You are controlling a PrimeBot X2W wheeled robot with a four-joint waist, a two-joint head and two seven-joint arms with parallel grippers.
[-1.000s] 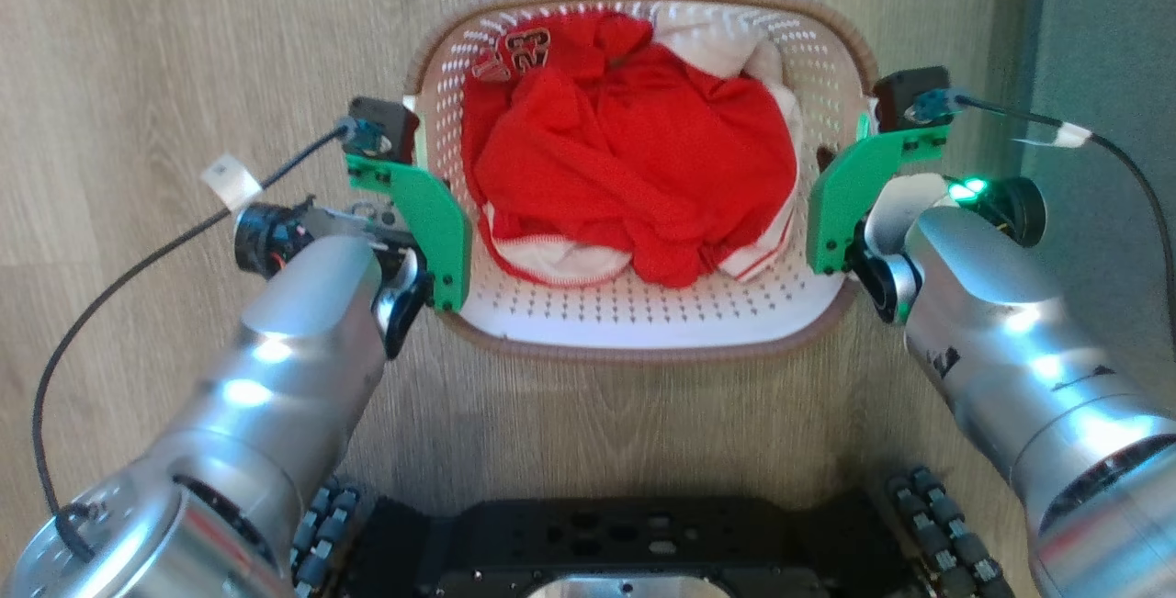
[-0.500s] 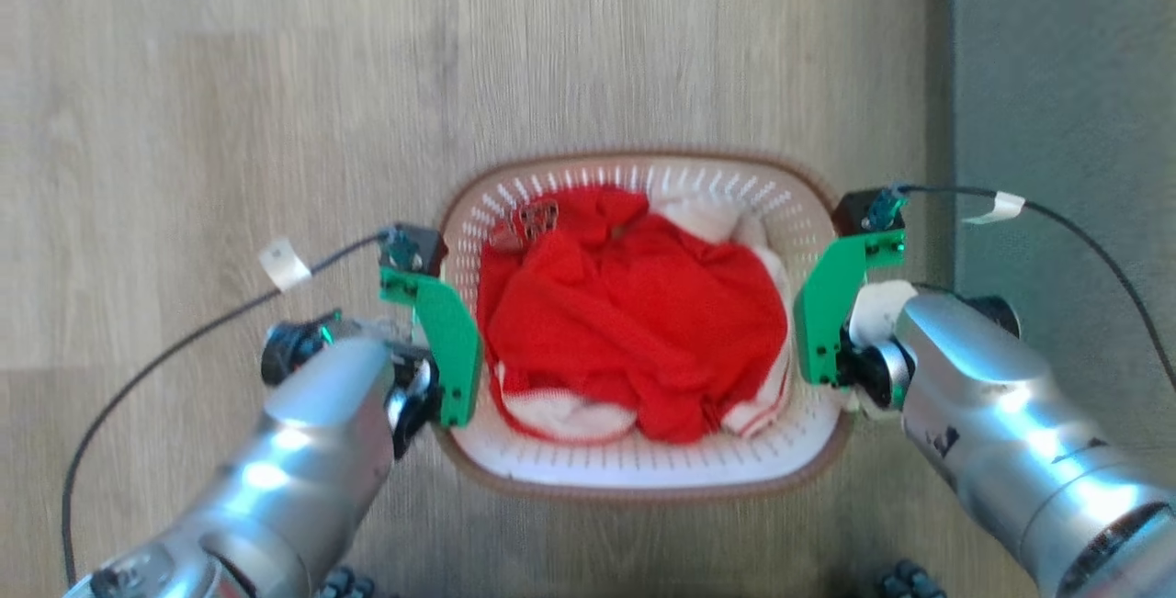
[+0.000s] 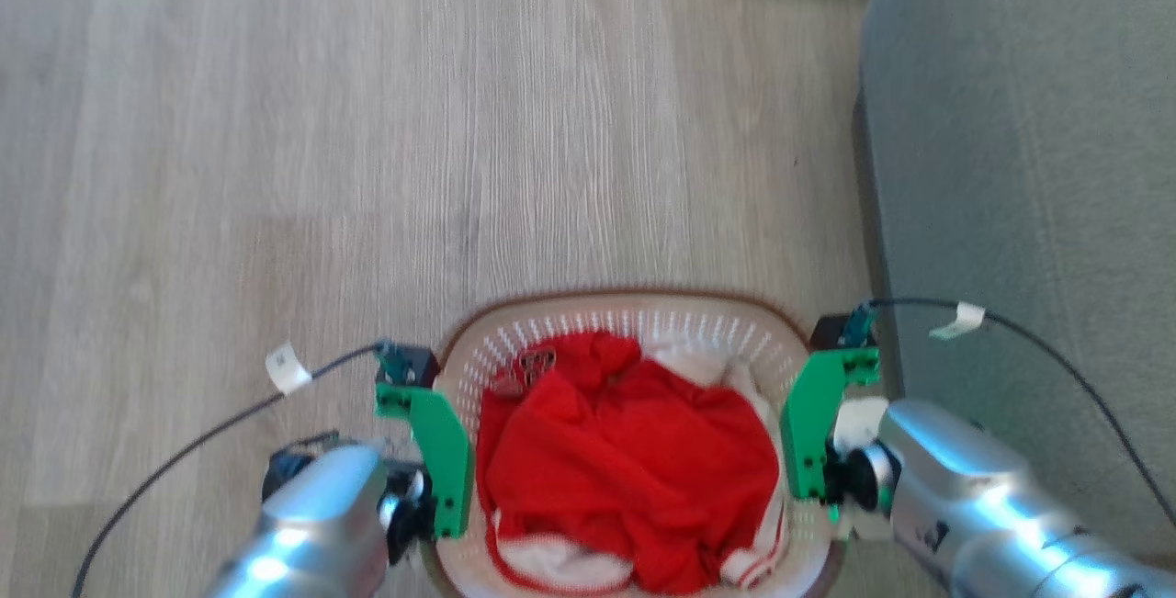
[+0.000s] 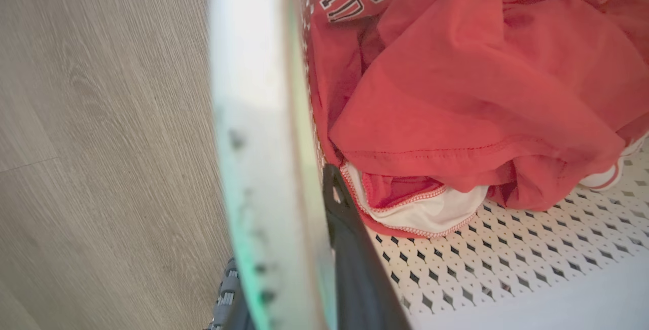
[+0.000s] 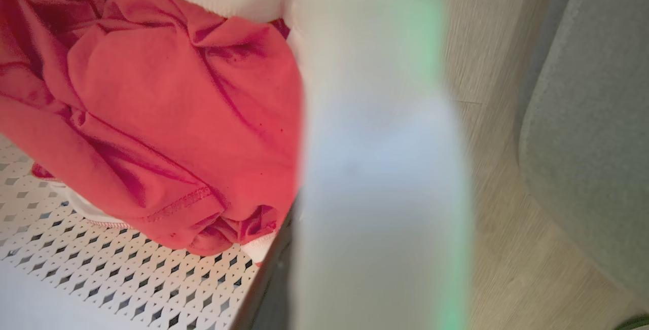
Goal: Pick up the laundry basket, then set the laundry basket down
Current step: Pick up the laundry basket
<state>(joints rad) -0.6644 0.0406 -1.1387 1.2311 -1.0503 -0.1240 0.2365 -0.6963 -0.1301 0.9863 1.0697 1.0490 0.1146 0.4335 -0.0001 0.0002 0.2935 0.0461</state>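
**Two-sided clamp on a loaded basket: rim grip, light load**

Lower centre of the head view: the laundry basket [image 3: 643, 322] sits between the two arms, its near end cut off by the bottom edge. The left gripper [image 3: 439, 460] is at the basket's left rim and the right gripper [image 3: 808, 433] at its right rim, each behind a green plate. Both are clenched on the basket's side walls. The left wrist view shows it best, with a dark finger [image 4: 350, 259] lying inside the perforated wall and the rim caught against it. The right wrist view is blurred, though the same arrangement reads there. The base has left the wood floor [image 3: 367, 120].

How will it handle? Light, by the look of it. It is thin moulded plastic full of holes, holding a red garment [image 3: 625, 479] and a white one [image 3: 707, 368], soft cloth that fills the basket.

The walls should flex under a pinch, so the stiffer brown rim and the side handles are the places to hold, one on each side and level with each other. The plastic is smooth, so an uneven lift could let one side slide or tip the cloth toward the low end.

A grey upholstered edge [image 3: 1029, 166] fills the right of the frame, close to the right arm and worth minding.
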